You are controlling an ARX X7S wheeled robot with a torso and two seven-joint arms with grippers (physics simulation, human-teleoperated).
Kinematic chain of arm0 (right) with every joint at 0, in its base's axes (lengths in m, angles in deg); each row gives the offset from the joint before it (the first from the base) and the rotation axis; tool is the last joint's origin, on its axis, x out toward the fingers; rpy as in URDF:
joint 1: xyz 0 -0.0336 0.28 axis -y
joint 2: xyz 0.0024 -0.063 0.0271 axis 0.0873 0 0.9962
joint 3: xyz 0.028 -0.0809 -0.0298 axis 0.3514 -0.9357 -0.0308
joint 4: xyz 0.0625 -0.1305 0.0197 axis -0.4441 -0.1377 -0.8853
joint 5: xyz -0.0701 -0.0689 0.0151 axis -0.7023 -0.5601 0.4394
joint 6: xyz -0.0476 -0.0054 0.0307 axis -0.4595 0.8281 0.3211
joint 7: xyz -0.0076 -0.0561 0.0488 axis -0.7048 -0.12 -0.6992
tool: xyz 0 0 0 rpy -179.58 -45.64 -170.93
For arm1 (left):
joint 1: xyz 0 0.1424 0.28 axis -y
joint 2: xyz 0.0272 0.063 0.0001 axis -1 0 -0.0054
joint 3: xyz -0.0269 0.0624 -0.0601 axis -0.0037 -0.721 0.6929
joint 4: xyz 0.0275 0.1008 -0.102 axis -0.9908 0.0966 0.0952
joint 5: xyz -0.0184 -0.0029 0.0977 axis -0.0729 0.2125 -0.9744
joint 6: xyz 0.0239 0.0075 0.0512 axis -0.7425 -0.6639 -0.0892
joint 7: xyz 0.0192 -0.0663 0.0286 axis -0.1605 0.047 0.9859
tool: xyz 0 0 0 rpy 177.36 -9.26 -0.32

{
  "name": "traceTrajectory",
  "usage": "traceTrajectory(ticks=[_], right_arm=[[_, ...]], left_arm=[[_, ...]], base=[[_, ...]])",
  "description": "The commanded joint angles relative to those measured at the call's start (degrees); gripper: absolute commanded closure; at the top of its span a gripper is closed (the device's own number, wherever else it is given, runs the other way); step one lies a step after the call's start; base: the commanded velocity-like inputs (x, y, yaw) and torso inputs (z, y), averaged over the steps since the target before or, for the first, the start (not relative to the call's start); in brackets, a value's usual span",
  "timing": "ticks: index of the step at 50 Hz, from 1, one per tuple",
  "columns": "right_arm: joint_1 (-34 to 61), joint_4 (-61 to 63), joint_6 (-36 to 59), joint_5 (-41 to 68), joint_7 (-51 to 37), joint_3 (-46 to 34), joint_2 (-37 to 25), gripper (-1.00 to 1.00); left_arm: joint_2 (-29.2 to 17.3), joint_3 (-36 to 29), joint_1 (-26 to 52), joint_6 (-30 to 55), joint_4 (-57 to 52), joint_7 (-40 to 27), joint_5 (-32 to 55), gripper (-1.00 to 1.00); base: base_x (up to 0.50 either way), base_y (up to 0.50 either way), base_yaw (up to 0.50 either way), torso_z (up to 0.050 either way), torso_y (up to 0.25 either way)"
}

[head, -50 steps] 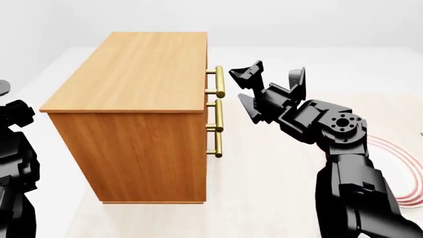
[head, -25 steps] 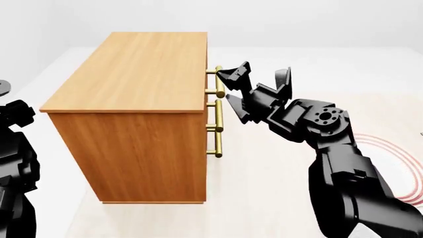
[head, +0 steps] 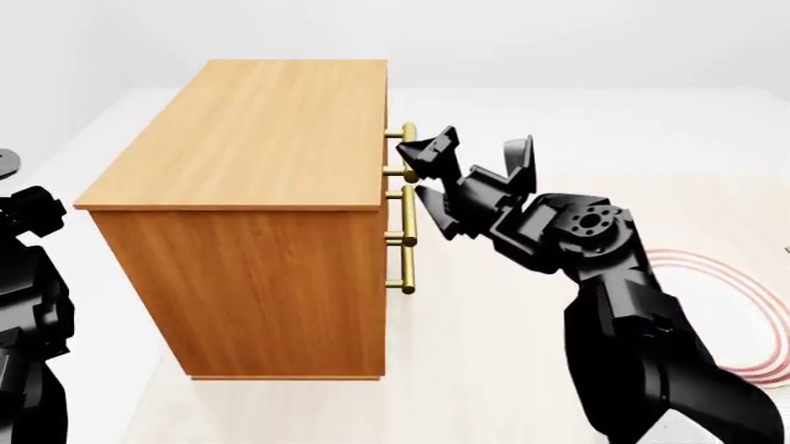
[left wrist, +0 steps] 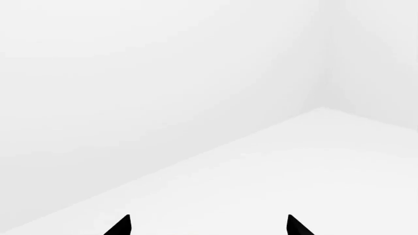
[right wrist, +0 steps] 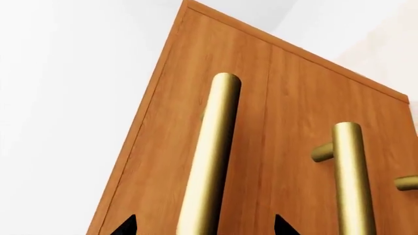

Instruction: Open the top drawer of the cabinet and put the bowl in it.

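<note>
Right gripper (head: 426,168) up against the front of the cabinet (head: 247,213), jaws spread wide apart, one fingertip above and one below the brass handle (head: 408,153) of the top drawer (right wrist: 216,122). Nothing clamped yet: in the right wrist view, the two black fingertips (right wrist: 124,226) flank the bar with clear gaps on both sides, the handle (right wrist: 212,156) centred between them. Whether either pad touches the brass, cannot tell.

Left gripper (left wrist: 207,226) seen only as two dark tips at the frame edge in the left wrist view, well apart, holding nothing, facing a bare white wall and floor. Left arm (head: 28,305) hanging at the near left of the head view, away from the cabinet.

Top drawer shut, front flush with the rest of the cabinet face; interior hidden. Lower drawers likewise closed, their handles (head: 404,242) stacked beneath the first in the head view.

Cabinet standing upright on the pale counter (head: 494,351), drawer fronts facing the robot's right, long side running away from the camera. Top drawer handle a straight brass bar, long axis running along the drawer front, held off the wood on short posts.

Bowl not visible in any view. Plate (head: 741,314) with red rings lying flat on the counter at the far right, partly hidden behind the right arm (head: 630,324), well apart from the cabinet.
</note>
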Motion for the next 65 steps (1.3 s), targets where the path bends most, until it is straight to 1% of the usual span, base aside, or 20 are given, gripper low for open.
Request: traceTrajectory(ticks=[1, 7, 8, 17, 28, 49, 52, 58, 65], right_arm=[[0.0, -0.3, 0.6, -9.4, 2.1, 7.4, 1.2, -1.0], [0.2, -0.3, 0.4, -15.1, 3.1, 11.9, 1.7, -1.0], [0.3, -0.3, 0.0, -16.3, 3.4, 12.1, 1.8, 1.0], [0.6, -0.3, -1.1, -22.2, 3.4, 17.0, 2.1, 1.0], [1.1, -0.3, -1.5, -26.5, 3.8, 21.7, 1.4, 1.0], [2.0, 0.5, -0.7, -29.2, 4.7, 24.5, -1.6, 1.0], [1.5, 2.7, 0.7, -28.9, 4.4, 24.7, -1.5, 1.0], [-0.6, 11.6, 6.2, -28.0, 3.1, 25.3, -0.4, 1.0], [-1.7, 16.7, 9.2, -27.2, 2.2, 25.9, -0.4, 1.0]], left_arm=[[0.0, 0.0, 0.0, 0.0, 0.0, 0.2, 0.0, -1.0], [0.0, 0.0, 0.0, -0.1, 0.0, 0.2, 0.0, -1.0], [0.0, 0.0, 0.0, -0.1, 0.0, 0.2, -0.1, -1.0], [0.0, -0.1, -0.1, -0.2, 0.0, 0.3, 0.0, -1.0], [0.0, 0.0, -0.1, -0.2, 0.0, 0.2, 0.0, -1.0], [0.0, 0.2, -0.1, -0.2, 0.0, 0.3, 0.0, -1.0], [0.0, 0.2, -0.1, -0.2, 0.0, 0.2, 0.0, -1.0], [0.0, 0.3, 0.0, -0.1, 0.0, 0.3, 0.0, -1.0], [0.0, 0.4, 0.0, -0.1, 0.0, 0.4, 0.0, -1.0]], base=[[0.0, 0.0, 0.0, 0.0, 0.0], [0.0, 0.0, 0.0, 0.0, 0.0], [0.0, 0.0, 0.0, 0.0, 0.0], [0.0, 0.0, 0.0, 0.0, 0.0], [0.0, 0.0, 0.0, 0.0, 0.0], [0.0, 0.0, 0.0, 0.0, 0.0], [0.0, 0.0, 0.0, 0.0, 0.0], [0.0, 0.0, 0.0, 0.0, 0.0], [0.0, 0.0, 0.0, 0.0, 0.0]])
